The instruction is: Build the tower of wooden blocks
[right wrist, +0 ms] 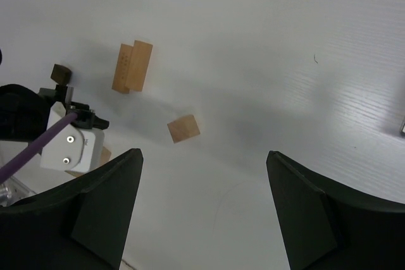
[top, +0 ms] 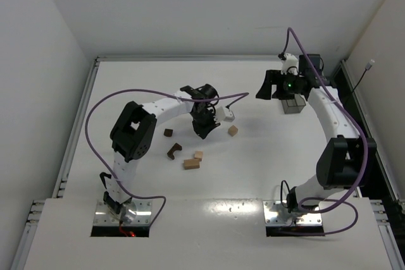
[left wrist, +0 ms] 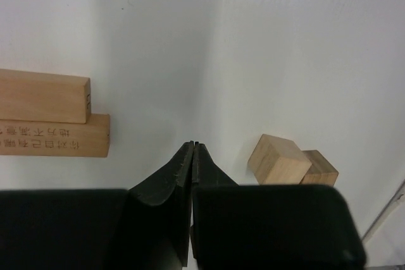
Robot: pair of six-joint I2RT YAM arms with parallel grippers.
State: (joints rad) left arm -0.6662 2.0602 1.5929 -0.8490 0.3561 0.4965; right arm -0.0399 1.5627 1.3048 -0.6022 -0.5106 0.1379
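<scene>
Mid-table by left gripper [top: 204, 126]: tan cube [top: 233, 130] just to its R; dark cube [top: 168, 133], dark notched pc [top: 174, 150], tan bars [top: 192, 164] on its L side, all loose, bars touching. Left fingers clenched tip-to-tip, gripping nothing. Right gripper [top: 273, 86] far R near bin [top: 293, 105], jaws spread wide, empty.

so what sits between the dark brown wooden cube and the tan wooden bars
the dark brown notched wooden piece lies between cube and bars, seen in the top view
</scene>
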